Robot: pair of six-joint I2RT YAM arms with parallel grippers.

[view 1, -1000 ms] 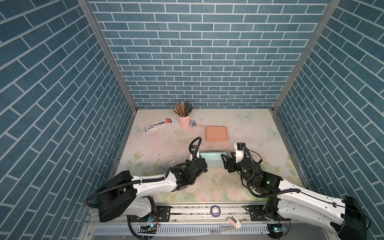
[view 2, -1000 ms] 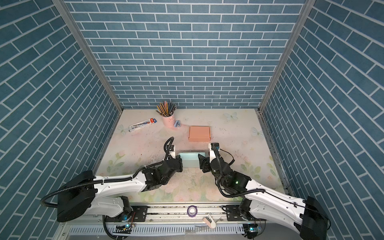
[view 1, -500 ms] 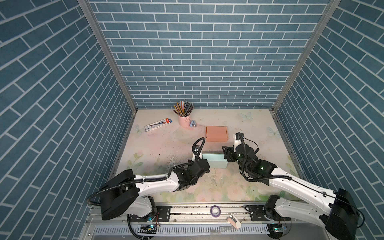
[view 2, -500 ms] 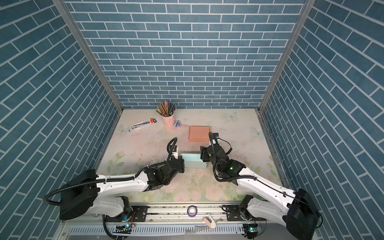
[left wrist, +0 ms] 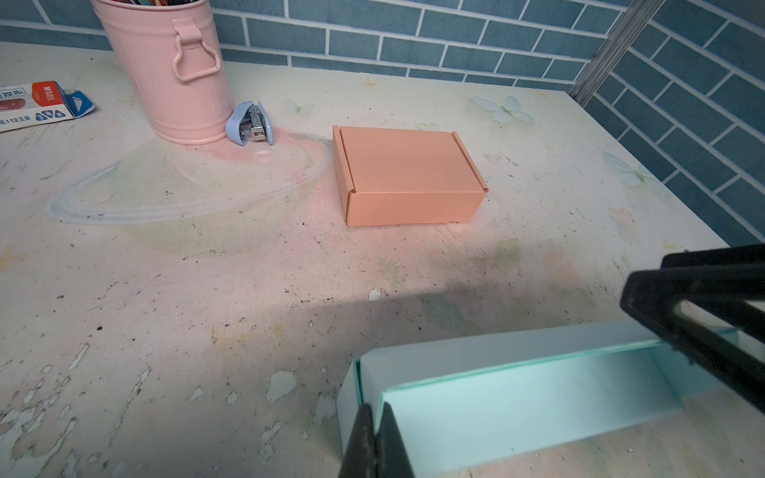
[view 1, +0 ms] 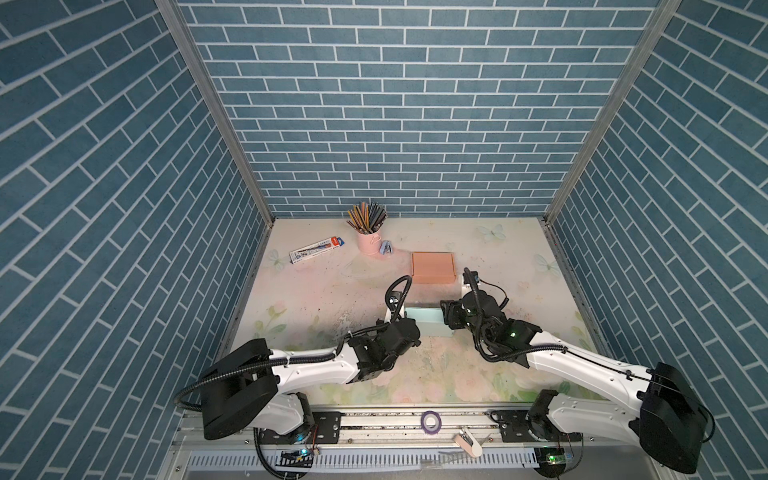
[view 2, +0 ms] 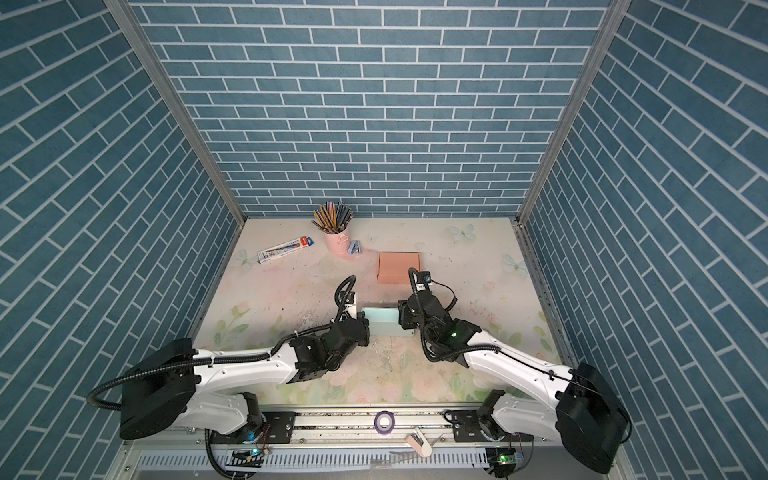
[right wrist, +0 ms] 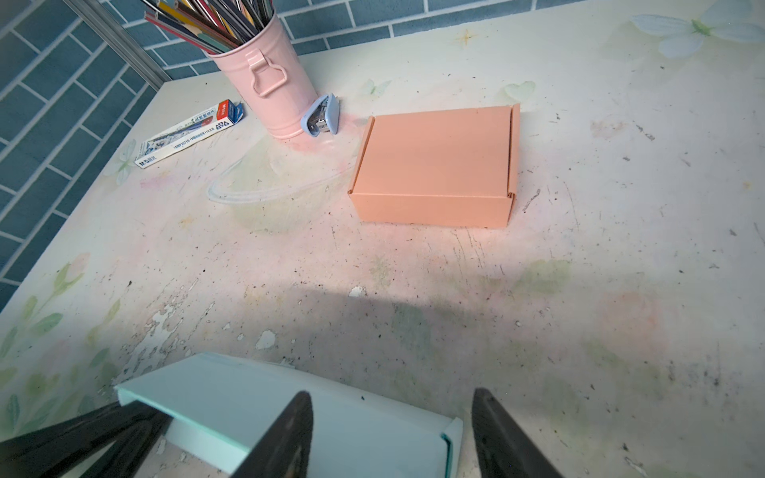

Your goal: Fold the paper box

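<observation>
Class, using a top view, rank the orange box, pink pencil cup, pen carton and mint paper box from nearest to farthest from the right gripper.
1. mint paper box: at the right gripper, centre
2. orange box: just behind
3. pink pencil cup: back, left of middle
4. pen carton: back left

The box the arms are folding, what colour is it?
Pale mint paper box, best in the left wrist view.

Table (view 1: 498, 257) right edge and far right corner: unobstructed. Orange box (view 1: 433, 267) stands mid-table; pencil cup (view 1: 369, 243), stapler (view 1: 387, 248) and pen carton (view 1: 316, 251) crowd the far left. Open passage between orange box and mint box (view 1: 424, 322).
</observation>
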